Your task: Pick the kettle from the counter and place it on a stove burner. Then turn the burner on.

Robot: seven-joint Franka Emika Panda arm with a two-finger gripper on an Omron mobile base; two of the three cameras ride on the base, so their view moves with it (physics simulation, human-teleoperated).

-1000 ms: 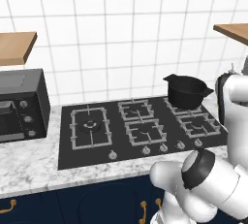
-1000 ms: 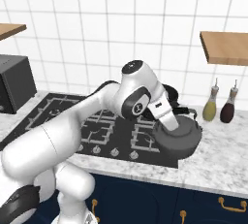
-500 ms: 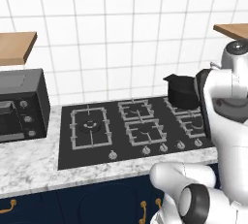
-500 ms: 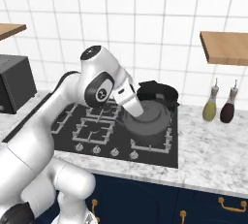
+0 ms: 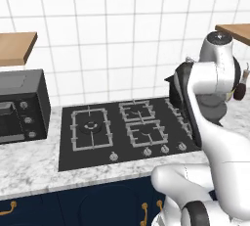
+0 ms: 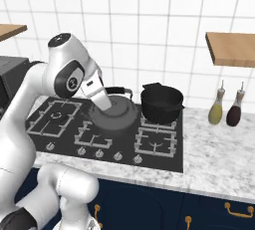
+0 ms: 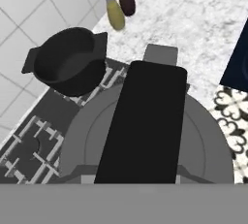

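Note:
My gripper (image 6: pixel 105 105) is shut on the black handle of the dark grey kettle (image 6: pixel 114 117). It holds the kettle lifted over the middle of the black cooktop (image 6: pixel 159 160), just left of the black pot. Seen from the hand, the handle (image 7: pixel 145 121) runs up the middle across the kettle's grey domed lid (image 7: pixel 82 140). The largest stove burner (image 6: pixel 55 116) with its square grate lies at the cooktop's left end, left of the kettle, and the back middle one shows in the hand view. The marbled counter (image 6: pixel 219 149) stretches to the right.
A black two-handled pot (image 6: pixel 160 102) sits on the back right burner, close to the kettle, and shows as the pot (image 7: pixel 68 65) in the hand view. Two bottles (image 6: pixel 217 109) stand by the wall on the right. A dark oven box (image 5: pixel 19 107) stands left of the cooktop. Knobs line the cooktop's front.
The arm has swung left with the kettle, from over the counter's right side, past the pot, to above the middle burners.

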